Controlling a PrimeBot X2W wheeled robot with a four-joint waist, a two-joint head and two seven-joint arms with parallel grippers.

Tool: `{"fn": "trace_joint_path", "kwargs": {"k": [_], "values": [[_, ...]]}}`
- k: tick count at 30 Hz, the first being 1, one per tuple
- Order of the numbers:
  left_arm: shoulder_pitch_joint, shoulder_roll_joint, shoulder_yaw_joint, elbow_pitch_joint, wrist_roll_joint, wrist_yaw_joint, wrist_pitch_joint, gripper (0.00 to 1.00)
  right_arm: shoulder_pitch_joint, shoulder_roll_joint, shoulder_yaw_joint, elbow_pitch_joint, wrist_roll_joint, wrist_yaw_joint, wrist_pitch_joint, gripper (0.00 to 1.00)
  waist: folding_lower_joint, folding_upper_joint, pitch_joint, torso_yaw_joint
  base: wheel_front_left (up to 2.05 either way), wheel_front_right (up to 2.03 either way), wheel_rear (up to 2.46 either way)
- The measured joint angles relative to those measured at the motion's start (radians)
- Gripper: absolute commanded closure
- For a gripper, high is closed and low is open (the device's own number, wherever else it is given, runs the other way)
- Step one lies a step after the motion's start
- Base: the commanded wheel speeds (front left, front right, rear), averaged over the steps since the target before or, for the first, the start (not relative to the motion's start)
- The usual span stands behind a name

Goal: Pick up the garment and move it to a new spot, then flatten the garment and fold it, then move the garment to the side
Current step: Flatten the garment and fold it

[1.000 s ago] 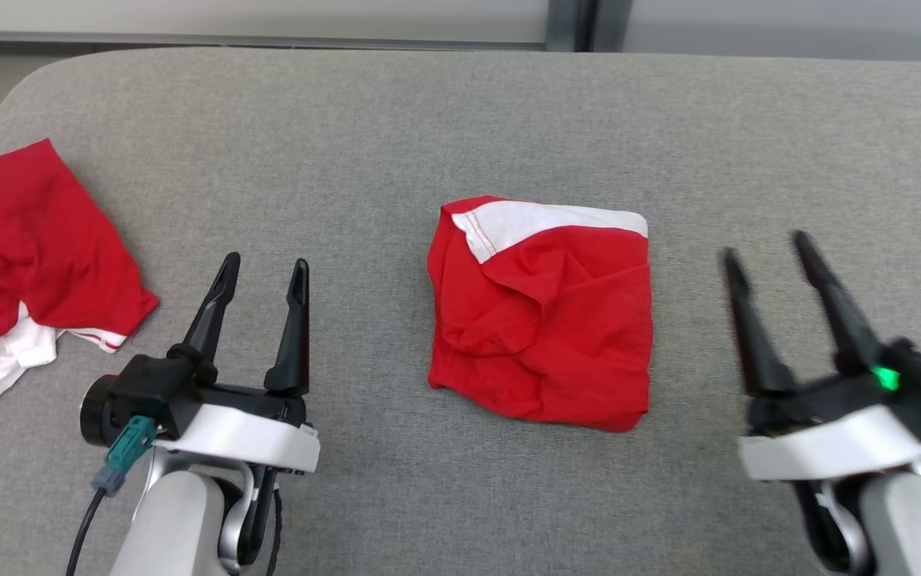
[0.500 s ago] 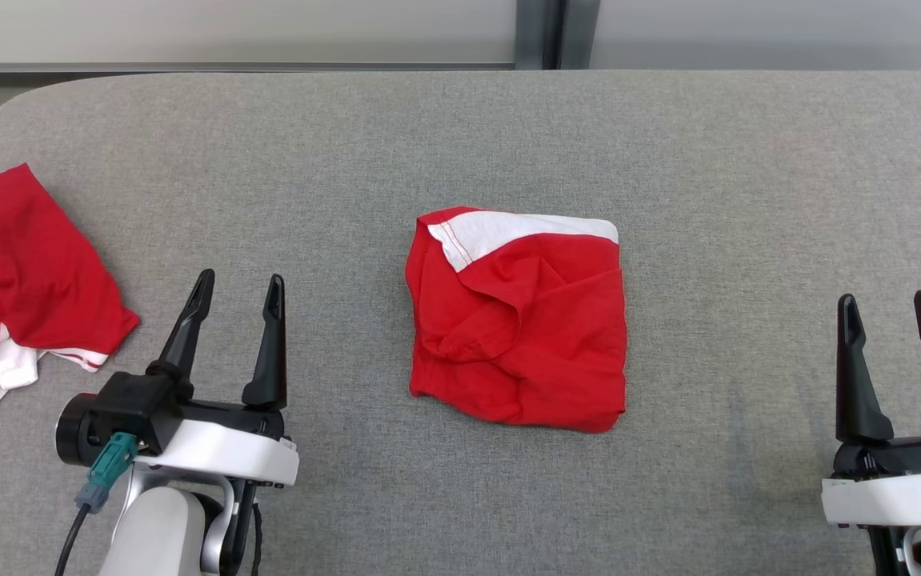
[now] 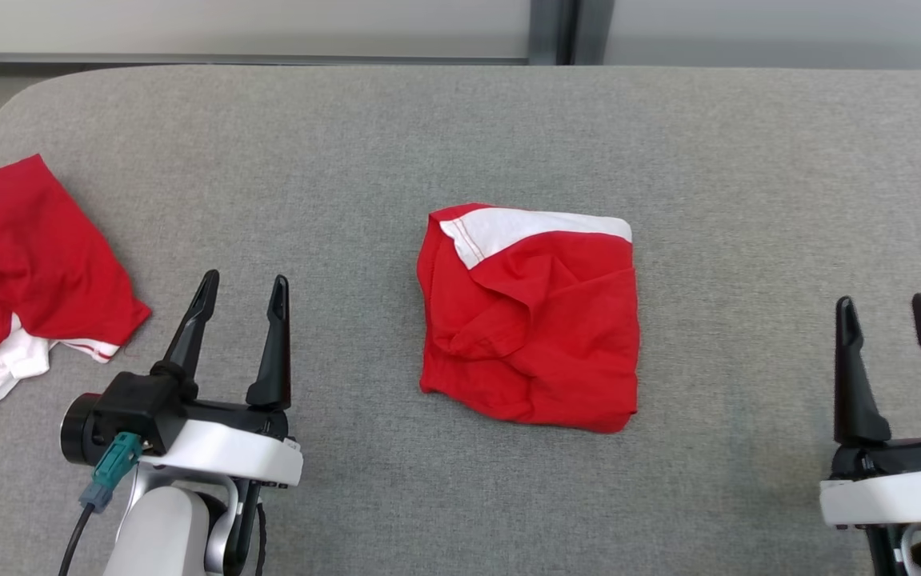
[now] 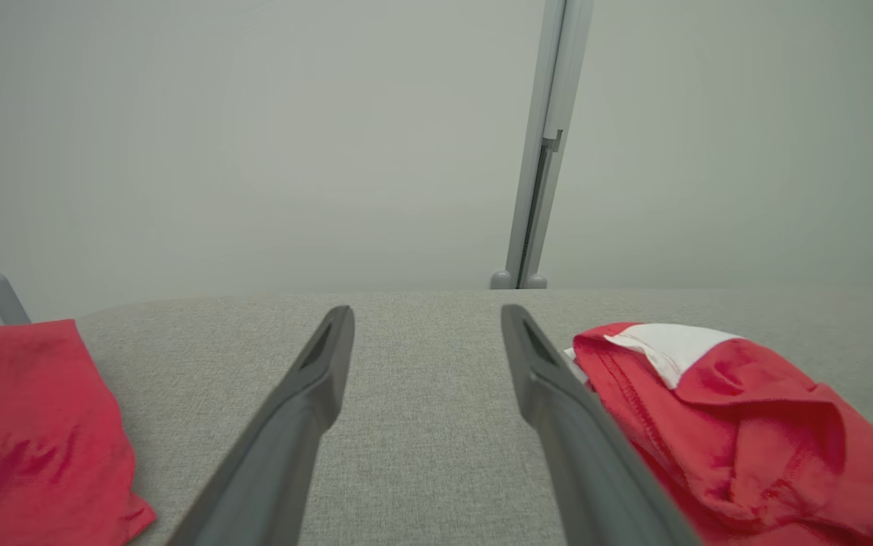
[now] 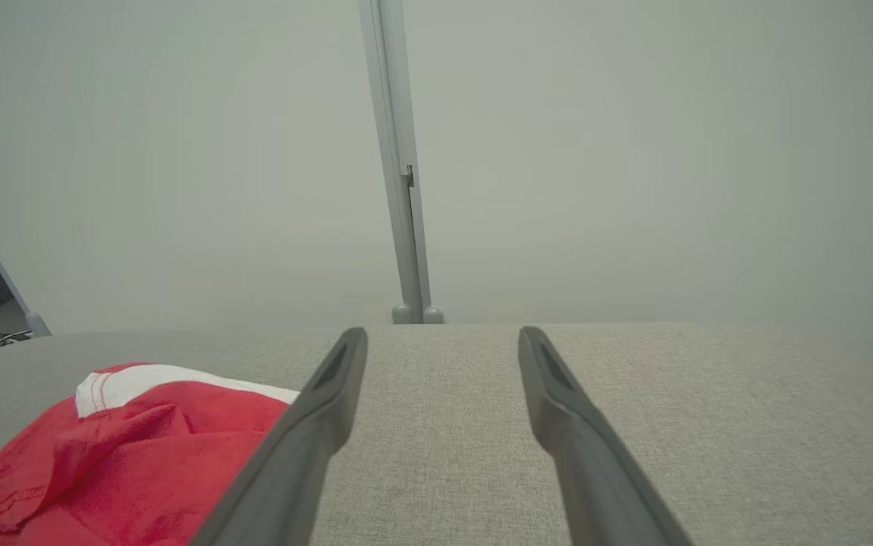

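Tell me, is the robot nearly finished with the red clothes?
Nearly, it seems. Done: the red garment lies folded into a rough square on the table. In hand: nothing; the left gripper and right gripper are open, either side of it, touching no cloth. Left: moving it aside. A second garment lies crumpled at the table's left edge.

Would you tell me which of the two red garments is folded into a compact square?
The garment in the middle, with a white band along its far edge; the garment at the left edge lies rumpled.
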Motion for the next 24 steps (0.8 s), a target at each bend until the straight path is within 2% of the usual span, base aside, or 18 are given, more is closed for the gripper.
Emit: {"fn": "trace_joint_path", "kwargs": {"k": [1, 2, 3, 12, 18, 24], "values": [[-0.003, -0.001, -0.003, 0.000, 0.000, 0.000, 0.000, 0.00, 0.000, 0.000, 0.005, 0.008, 0.005, 0.000, 0.016, 0.54, 0.0000, 0.0000, 0.003, 0.004, 0.00, 0.00, 0.00], [-0.006, -0.002, -0.004, -0.002, 0.000, -0.003, 0.000, 0.00, -0.001, -0.003, 0.018, 0.018, 0.008, 0.000, 0.027, 0.88, 0.0000, 0.0000, 0.007, 0.008, 0.00, 0.00, 0.00], [-0.009, -0.004, -0.006, -0.004, 0.000, -0.003, 0.000, 0.00, -0.008, -0.008, 0.042, 0.030, 0.014, 0.000, 0.039, 1.00, 0.0000, 0.0000, 0.013, 0.012, 0.00, 0.00, 0.00], [-0.052, -0.014, -0.037, -0.009, -0.008, -0.009, 0.000, 0.00, -0.187, -0.022, 0.354, 0.247, 0.085, 0.000, 0.061, 1.00, 0.0000, 0.0000, 0.070, 0.072, 0.00, 0.00, 0.00], [-0.070, -0.016, -0.059, -0.007, -0.029, -0.005, 0.000, 0.00, -0.322, -0.011, 0.443, 0.418, 0.124, 0.000, 0.033, 1.00, 0.0000, 0.0000, 0.099, 0.121, 0.00, 0.00, 0.00], [-0.070, -0.018, -0.076, -0.009, -0.051, 0.006, 0.000, 0.00, -0.418, 0.006, 0.499, 0.515, 0.144, 0.000, 0.010, 1.00, 0.0000, 0.0000, 0.111, 0.149, 0.00, 0.00, 0.00]]}}
